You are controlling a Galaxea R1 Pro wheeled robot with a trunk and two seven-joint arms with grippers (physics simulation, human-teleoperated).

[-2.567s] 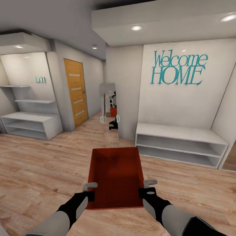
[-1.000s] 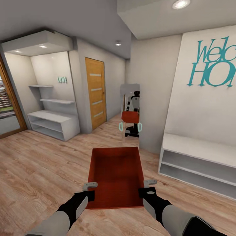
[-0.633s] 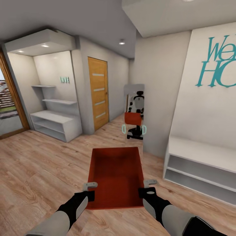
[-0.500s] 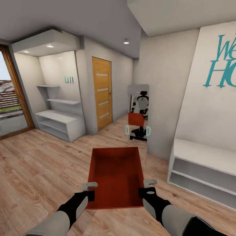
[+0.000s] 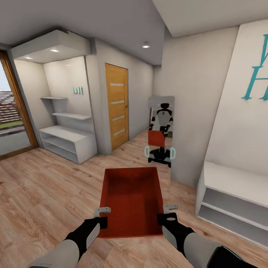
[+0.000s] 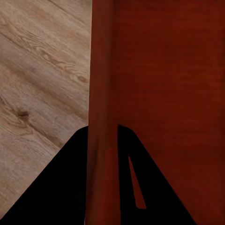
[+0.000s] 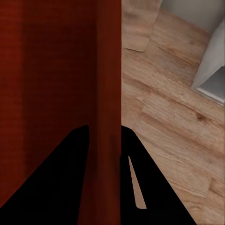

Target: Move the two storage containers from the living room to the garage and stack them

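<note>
An orange-red storage container (image 5: 131, 199) hangs in front of me above the light wood plank floor, open side up and empty. My left gripper (image 5: 102, 213) is shut on its left wall near the front corner, and the left wrist view has that wall (image 6: 102, 112) running between the dark fingers (image 6: 61, 187). My right gripper (image 5: 170, 209) is shut on the right wall, seen as a red wall (image 7: 107, 93) between the fingers (image 7: 150, 187) in the right wrist view.
A wooden door with pale stripes (image 5: 116, 106) stands ahead at the left. A tall mirror (image 5: 160, 134) leans on the wall corner ahead and reflects me. White shelving (image 5: 65, 143) is at the left, a white bench shelf (image 5: 234, 201) at the right, glass doors (image 5: 13, 123) far left.
The whole view has swung to the left: the teal wall lettering has slid off to the right and the glass doors have come in at the left. The container stays held as before.
</note>
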